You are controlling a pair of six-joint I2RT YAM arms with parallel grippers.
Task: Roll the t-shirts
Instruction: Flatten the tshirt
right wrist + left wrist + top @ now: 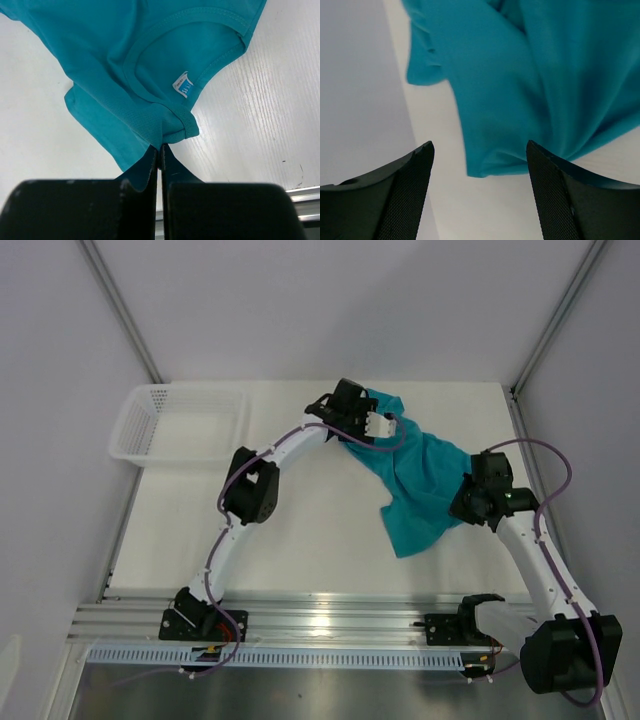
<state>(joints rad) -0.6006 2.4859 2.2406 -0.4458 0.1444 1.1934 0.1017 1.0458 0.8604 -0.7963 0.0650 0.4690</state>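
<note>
No roll yet: the t-shirt (420,490) lies crumpled right of centre, right gripper (160,150) pinching its collar, left gripper (479,150) wide open, empty

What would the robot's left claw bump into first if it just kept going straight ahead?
Most likely the teal t-shirt: its lower edge lies straight ahead of the open left gripper, right in its path. Depth is hard to judge from the wrist view, so how soon it would touch is unclear.
</note>
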